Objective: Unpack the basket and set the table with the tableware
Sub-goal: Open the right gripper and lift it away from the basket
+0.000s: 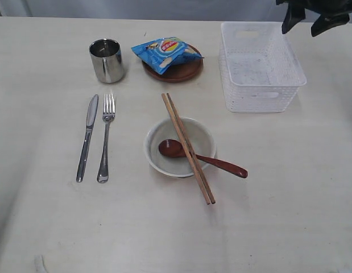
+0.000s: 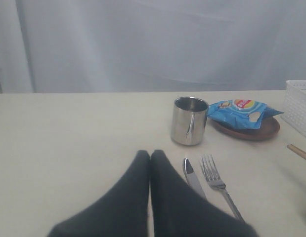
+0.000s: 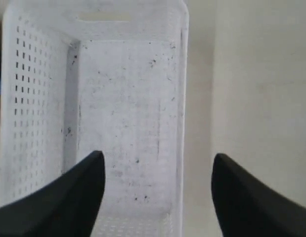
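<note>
A: Which step?
B: The last, I'd judge — table [image 1: 289, 216] laid, basket [image 1: 260, 100] empty on the right arm's side, bowl [image 1: 161, 135] and fork [image 1: 106, 136] set out.
A: Pincers?
B: Right gripper [image 3: 157, 158] spread above the basket, holding nothing; left gripper [image 2: 150, 155] pressed together, empty. Next: bring the right one forward and down to the basket's right rim.

Staged lab-style test setup: bare pale table [image 1: 50, 227] before a plain white curtain [image 2: 143, 44], no household furnishings.

The basket [image 1: 258, 99] is white with grid-perforated sides, the chip bag [image 1: 166, 54] blue, the plate [image 1: 184, 73] brown, the spoon [image 1: 224, 165] red-brown.
</note>
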Controlling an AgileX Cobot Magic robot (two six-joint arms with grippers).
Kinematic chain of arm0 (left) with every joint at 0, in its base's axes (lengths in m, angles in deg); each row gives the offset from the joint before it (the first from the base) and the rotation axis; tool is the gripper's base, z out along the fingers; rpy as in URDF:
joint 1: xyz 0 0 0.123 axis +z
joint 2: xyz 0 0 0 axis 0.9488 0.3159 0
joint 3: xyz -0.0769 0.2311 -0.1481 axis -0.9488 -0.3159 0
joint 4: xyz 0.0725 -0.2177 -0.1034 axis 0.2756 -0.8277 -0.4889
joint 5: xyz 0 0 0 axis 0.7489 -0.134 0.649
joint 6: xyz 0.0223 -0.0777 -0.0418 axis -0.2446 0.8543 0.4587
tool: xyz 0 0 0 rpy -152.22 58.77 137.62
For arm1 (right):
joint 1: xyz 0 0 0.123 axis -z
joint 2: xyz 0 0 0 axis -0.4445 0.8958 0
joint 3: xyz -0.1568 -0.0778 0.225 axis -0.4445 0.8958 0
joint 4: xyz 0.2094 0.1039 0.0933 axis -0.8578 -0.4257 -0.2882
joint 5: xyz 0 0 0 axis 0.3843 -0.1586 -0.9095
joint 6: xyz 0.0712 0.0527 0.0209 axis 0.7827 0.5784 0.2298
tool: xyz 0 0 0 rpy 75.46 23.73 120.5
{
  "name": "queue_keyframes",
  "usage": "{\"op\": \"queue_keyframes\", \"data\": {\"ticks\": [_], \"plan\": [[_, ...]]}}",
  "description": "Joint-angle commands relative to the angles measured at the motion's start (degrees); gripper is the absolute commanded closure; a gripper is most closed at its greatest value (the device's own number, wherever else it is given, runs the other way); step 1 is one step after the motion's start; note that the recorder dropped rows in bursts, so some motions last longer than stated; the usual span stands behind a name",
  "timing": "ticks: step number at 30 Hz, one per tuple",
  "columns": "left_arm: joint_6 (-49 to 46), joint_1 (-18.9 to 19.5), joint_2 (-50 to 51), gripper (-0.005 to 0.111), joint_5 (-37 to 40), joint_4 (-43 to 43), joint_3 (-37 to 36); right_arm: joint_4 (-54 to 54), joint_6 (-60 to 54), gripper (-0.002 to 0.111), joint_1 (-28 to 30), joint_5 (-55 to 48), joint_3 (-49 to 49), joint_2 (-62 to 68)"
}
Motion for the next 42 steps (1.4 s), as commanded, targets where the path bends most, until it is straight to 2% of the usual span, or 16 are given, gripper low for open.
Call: {"op": "queue_keyframes", "data": {"ticks": [1,6,9,13,24,38,42], "plan": [[-0.02,-0.06,-0.21,0.107,-0.61,-0.27,-0.16,0.71,2.02,0.061,0.23,-1.49,0.03,-4.71],[-0.02,-0.06,-0.21,0.107,-0.61,-0.27,-0.16,0.71,1.76,0.087,0.23,-2.44,0.03,-10.9],[-0.02,-0.06,-0.21,0.107,-0.61,-0.27,-0.16,2.91,0.95,0.108,0.23,-1.5,0.03,-14.15],[-0.02,-0.06,-0.21,0.107,-0.61,-0.27,-0.16,7.44,2.51,0.109,0.35,-1.28,1.27,-14.16],[-0.02,-0.06,-0.21,0.107,-0.61,-0.27,-0.16,9.76,7.25,0.109,1.53,13.07,19.8,-8.8],[-0.02,-0.06,-0.21,0.107,-0.61,-0.27,-0.16,5.86,6.23,0.109,1.38,12.31,21.41,-3.84],[-0.02,-0.06,-0.21,0.107,-0.61,-0.27,-0.16,0.42,2.2,0.109,1.38,12.31,21.41,-3.84]]}}
